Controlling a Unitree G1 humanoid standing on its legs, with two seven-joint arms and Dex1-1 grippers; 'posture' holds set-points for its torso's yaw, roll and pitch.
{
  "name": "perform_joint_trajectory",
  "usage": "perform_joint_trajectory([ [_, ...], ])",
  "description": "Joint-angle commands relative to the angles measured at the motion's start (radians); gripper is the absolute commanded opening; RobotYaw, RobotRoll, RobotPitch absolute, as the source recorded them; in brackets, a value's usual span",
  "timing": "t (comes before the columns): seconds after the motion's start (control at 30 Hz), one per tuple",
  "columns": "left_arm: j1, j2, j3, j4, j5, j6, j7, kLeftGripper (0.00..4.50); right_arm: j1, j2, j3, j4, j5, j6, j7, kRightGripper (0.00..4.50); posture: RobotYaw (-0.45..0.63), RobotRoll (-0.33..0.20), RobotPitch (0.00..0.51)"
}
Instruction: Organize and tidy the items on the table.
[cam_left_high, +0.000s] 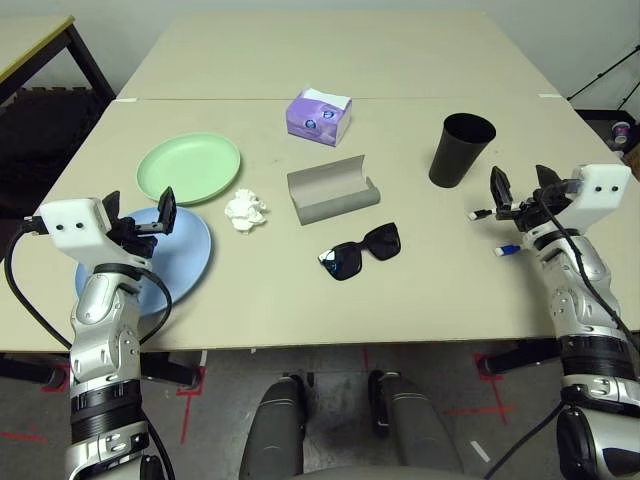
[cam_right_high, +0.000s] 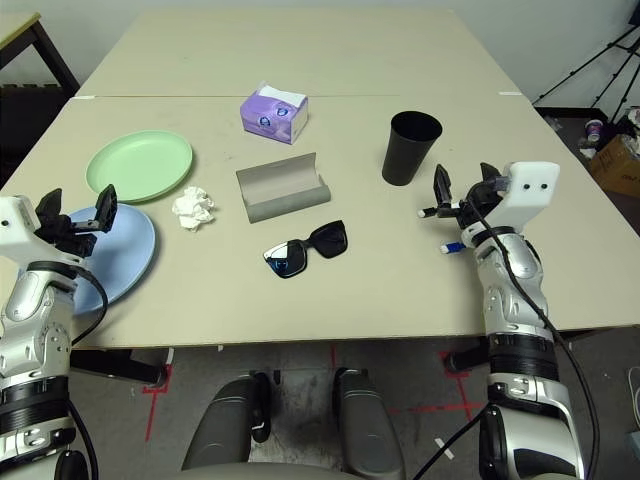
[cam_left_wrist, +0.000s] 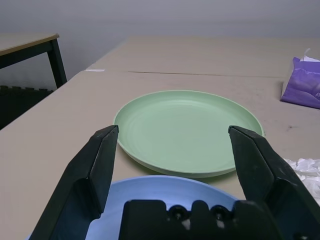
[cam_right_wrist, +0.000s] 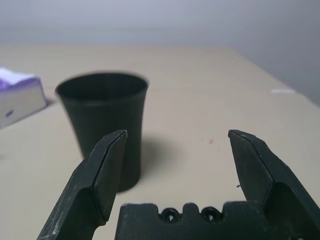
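Observation:
A pale green plate (cam_left_high: 189, 167) lies at the left of the table (cam_left_high: 420, 300), with a blue plate (cam_left_high: 180, 265) just in front of it. My left gripper (cam_left_high: 140, 208) hovers open over the blue plate's near left part, facing the green plate (cam_left_wrist: 187, 130). Toward the middle lie a crumpled white tissue (cam_left_high: 245, 210), a grey glasses case (cam_left_high: 332, 188) and black sunglasses (cam_left_high: 360, 252). A black cup (cam_left_high: 461, 150) stands upright at the right. My right gripper (cam_left_high: 520, 185) is open and empty just right of the cup, above two white marker pens (cam_left_high: 482, 213) (cam_left_high: 507, 250).
A purple tissue box (cam_left_high: 319, 116) sits behind the glasses case. A second table (cam_left_high: 320, 50) adjoins at the back, and another table corner (cam_left_high: 35, 35) shows at the far left. A tripod (cam_left_high: 610, 70) stands on the floor at the right.

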Motion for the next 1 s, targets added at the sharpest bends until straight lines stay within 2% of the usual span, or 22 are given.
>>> perform_joint_trajectory([
  [0.03, 0.008, 0.005, 0.007, 0.019, -0.007, -0.01, -0.007, 4.5, 0.007, -0.005, -0.009, 0.017, 0.004, -0.007, 0.01, 4.48, -0.06, 0.0, 0.105],
  [0.33, 0.012, 0.006, 0.006, 0.021, -0.007, -0.005, -0.018, 4.5, 0.023, 0.01, 0.002, 0.002, 0.002, 0.001, 0.028, 4.48, -0.06, 0.0, 0.107],
  [0.77, -0.004, 0.032, 0.002, 0.034, -0.015, 0.024, -0.066, 4.5, 0.042, -0.014, 0.003, -0.038, 0.063, 0.061, 0.169, 4.48, -0.06, 0.0, 0.105],
  [1.0, -0.021, 0.035, -0.009, 0.042, -0.014, 0.022, -0.074, 4.5, 0.053, -0.075, 0.112, -0.08, 0.071, 0.072, 0.416, 4.48, -0.06, 0.0, 0.102],
])
